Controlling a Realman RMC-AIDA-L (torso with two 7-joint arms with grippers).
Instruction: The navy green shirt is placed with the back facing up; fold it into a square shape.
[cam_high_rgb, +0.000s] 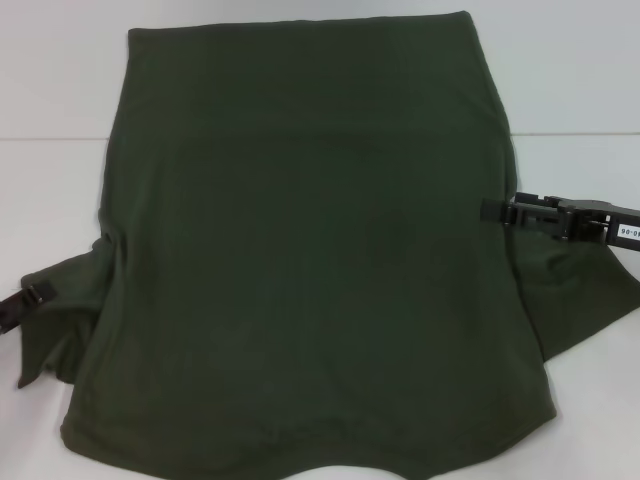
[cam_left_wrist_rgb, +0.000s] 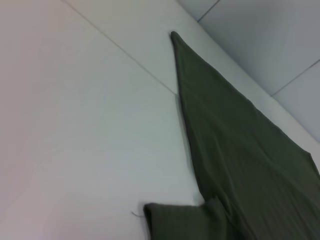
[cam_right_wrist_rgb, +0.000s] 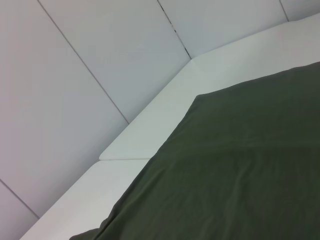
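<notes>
Navy green shirt (cam_high_rgb: 310, 260) spread back-up on the white desk (cam_high_rgb: 50, 180), long axis running away from the robot.
Left pincer (cam_high_rgb: 30, 297) and right pincer (cam_high_rgb: 500, 211) sit at its sleeves; whether they grip, cannot tell.

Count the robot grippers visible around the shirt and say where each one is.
2. The left gripper is at the navy green shirt's left sleeve; the right gripper is at its right edge, just above the right sleeve. None seems hidden.

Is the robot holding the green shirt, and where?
Cannot tell: the left tool is at the navy green shirt's left sleeve, the right tool at its right edge. Whether either grips is not clear.
</notes>
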